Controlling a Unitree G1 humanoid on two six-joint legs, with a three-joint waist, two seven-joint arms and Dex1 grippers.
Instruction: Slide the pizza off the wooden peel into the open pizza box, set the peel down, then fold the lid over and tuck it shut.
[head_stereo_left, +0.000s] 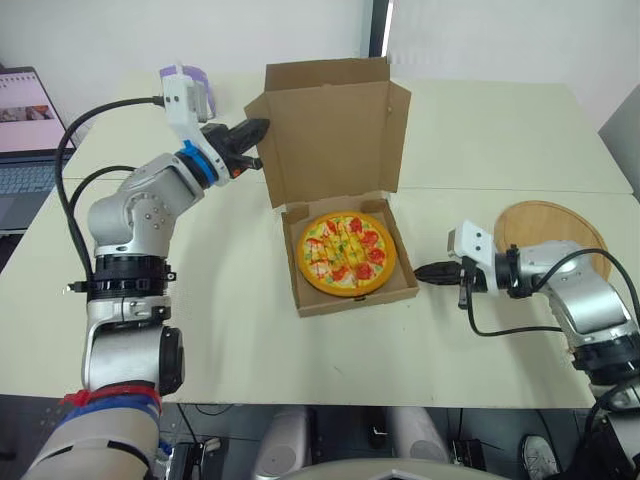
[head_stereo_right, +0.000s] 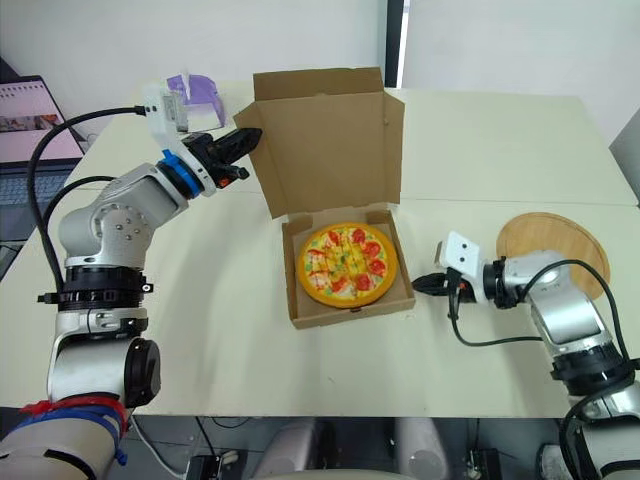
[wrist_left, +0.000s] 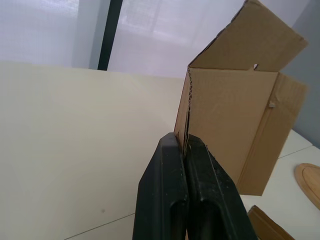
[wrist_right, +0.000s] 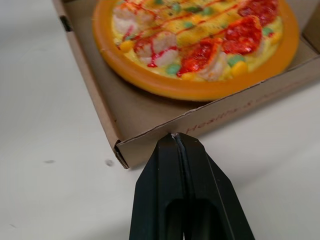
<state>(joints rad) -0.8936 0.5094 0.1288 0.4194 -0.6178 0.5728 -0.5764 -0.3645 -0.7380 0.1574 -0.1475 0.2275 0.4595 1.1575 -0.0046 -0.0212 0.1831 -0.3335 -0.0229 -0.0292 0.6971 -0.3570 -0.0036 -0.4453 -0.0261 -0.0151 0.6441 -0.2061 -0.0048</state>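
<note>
One round pizza with an orange crust and red and yellow toppings (head_stereo_left: 347, 252) lies flat inside the shallow base of an open brown cardboard pizza box (head_stereo_left: 360, 298), which sits on a pale cream table (head_stereo_left: 220, 300). The pizza fills most of the base. The box's brown cardboard lid (head_stereo_left: 335, 130) stands upright along the far side of the base, with its side flaps angled forward.

The left gripper (head_stereo_left: 258, 128) is raised at the lid's left side flap. Its two black fingers (wrist_left: 165, 190) are pressed together, with the flap's corrugated edge caught between their tips. The right gripper (head_stereo_left: 425, 272) is low over the table at the box's right side. Its fingers (wrist_right: 160, 200) are closed against each other and hold nothing, and their tips sit right against the base's outer wall near a corner.

The round light wooden peel (head_stereo_left: 550, 225) lies flat and bare on the table to the right of the box, apart from it. The right arm crosses in front of the peel's near edge. An open laptop with a lit screen (head_stereo_left: 25, 150) stands off to the far left.
</note>
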